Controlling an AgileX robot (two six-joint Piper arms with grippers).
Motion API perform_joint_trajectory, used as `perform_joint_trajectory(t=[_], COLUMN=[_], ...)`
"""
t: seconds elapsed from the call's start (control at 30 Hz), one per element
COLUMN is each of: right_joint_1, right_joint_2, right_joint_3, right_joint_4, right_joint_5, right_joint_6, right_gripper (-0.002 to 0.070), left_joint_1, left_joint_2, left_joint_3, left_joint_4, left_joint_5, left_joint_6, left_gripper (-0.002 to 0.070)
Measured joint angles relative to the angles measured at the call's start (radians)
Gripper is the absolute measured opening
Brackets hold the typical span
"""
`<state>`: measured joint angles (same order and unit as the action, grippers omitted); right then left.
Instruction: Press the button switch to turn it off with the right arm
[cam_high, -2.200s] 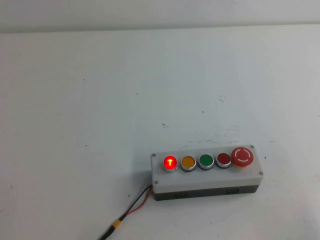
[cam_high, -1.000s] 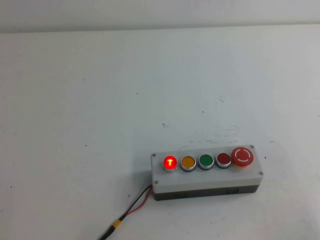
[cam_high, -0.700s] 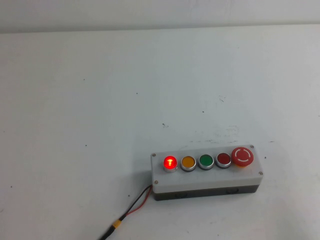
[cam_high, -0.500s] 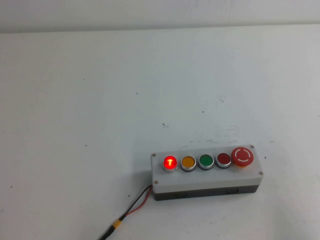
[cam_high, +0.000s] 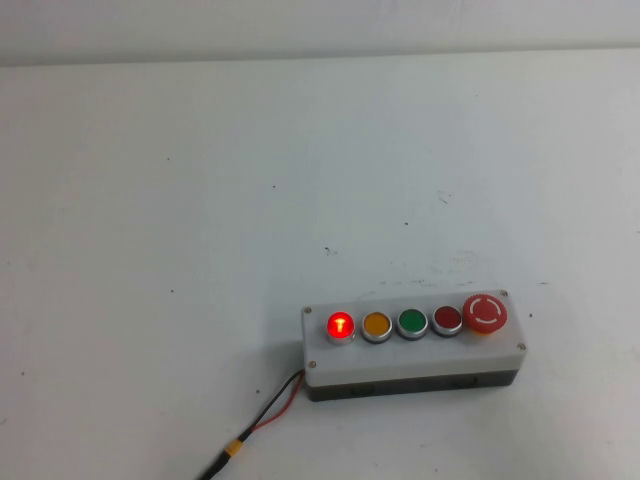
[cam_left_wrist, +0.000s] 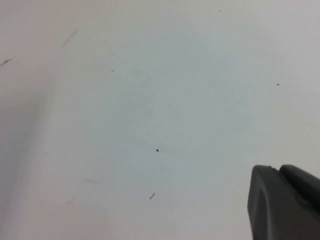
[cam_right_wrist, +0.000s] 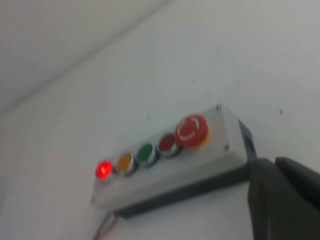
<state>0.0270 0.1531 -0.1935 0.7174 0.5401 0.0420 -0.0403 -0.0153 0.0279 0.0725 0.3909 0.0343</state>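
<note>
The button switch (cam_high: 340, 325) is the lit bright-red round button at the left end of the white five-button box (cam_high: 420, 356), near the table's front. Beside it in a row are an orange button (cam_high: 376, 325), a green button (cam_high: 411, 322), a darker maroon button (cam_high: 446, 319) and a large red mushroom button (cam_high: 485, 312). In the right wrist view the lit button switch (cam_right_wrist: 103, 169) glows on the box (cam_right_wrist: 175, 176), and my right gripper (cam_right_wrist: 275, 161) is shut and empty, off the box's mushroom end. My left gripper (cam_left_wrist: 278, 169) is shut and empty over bare table. Neither arm shows in the high view.
A red and black cable (cam_high: 265, 418) runs from the box's left end to the table's front edge. The white table (cam_high: 250, 200) stretches to the back wall, with small dark specks on it.
</note>
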Motion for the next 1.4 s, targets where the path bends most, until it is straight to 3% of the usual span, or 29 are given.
perform_joint_trajectory(t=[0.2, 0.5, 1.0, 1.17, 1.4], right_joint_1=[0.002, 0.035, 0.642, 0.733, 0.758], right_joint_2=[0.324, 0.823, 1.375, 1.546, 1.719], right_joint_3=[-0.25, -0.566, -1.109, -1.274, -1.428], right_joint_4=[-0.159, -0.198, -0.523, -0.527, -0.564], right_joint_5=[0.284, 0.427, 0.468, 0.511, 0.548], right_joint_6=[-0.077, -0.263, -0.042, -0.042, -0.048], right_gripper=[-0.0016, -0.0015, -0.0015, -0.0015, -0.0015], left_joint_1=[0.0, 0.0, 0.0, 0.0, 0.0], left_joint_2=[0.0, 0.0, 0.0, 0.0, 0.0], left_joint_3=[0.0, 0.0, 0.0, 0.0, 0.0], left_joint_4=[0.0, 0.0, 0.0, 0.0, 0.0], left_joint_5=[0.0, 0.0, 0.0, 0.0, 0.0], left_joint_6=[0.0, 0.0, 0.0, 0.0, 0.0], left_gripper=[-0.0002, -0.0002, -0.0002, -0.0002, -0.0002])
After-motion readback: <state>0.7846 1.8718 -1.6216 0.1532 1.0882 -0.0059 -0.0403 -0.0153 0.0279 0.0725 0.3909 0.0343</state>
